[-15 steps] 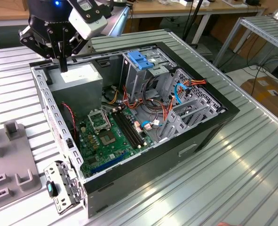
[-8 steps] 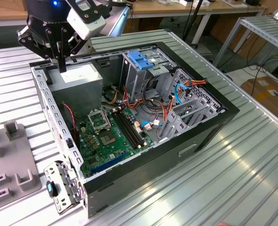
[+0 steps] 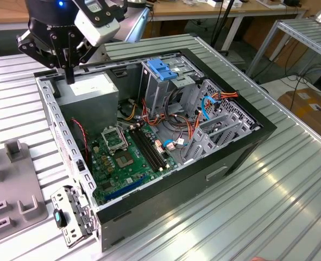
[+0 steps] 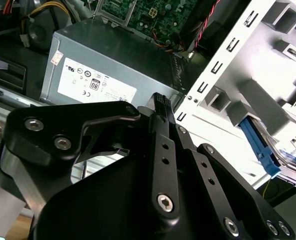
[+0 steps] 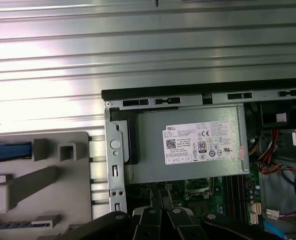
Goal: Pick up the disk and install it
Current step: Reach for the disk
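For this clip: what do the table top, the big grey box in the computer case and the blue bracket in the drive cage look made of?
The table top looks like bare ribbed metal, likely aluminium, given its bright sheen. The grey box looks like dull sheet metal with folded edges. The blue bracket is probably moulded plastic, with a uniform matte colour.

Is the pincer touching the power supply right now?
Cannot tell. In the exterior view the pincer overlaps the power supply at its top edge, with no gap or contact plainly shown.
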You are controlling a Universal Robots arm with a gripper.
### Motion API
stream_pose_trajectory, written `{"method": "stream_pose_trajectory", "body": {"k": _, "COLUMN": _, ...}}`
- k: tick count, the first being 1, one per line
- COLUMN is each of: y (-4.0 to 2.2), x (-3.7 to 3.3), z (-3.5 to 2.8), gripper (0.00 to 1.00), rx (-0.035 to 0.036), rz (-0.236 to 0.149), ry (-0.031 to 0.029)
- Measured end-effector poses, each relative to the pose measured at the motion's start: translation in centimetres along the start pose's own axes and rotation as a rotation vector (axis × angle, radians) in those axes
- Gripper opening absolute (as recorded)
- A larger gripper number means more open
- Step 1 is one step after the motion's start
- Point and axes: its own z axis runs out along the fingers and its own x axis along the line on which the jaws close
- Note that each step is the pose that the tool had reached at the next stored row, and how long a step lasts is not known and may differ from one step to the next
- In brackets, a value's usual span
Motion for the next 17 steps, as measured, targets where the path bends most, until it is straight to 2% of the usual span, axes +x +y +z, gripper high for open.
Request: {"method": "stream_pose_trajectory", "body": {"k": 17, "y": -0.04, "x": 0.52, "z": -0.01, "gripper": 0.11, "rx": 0.0, "rz": 0.0, "ry": 0.0}}
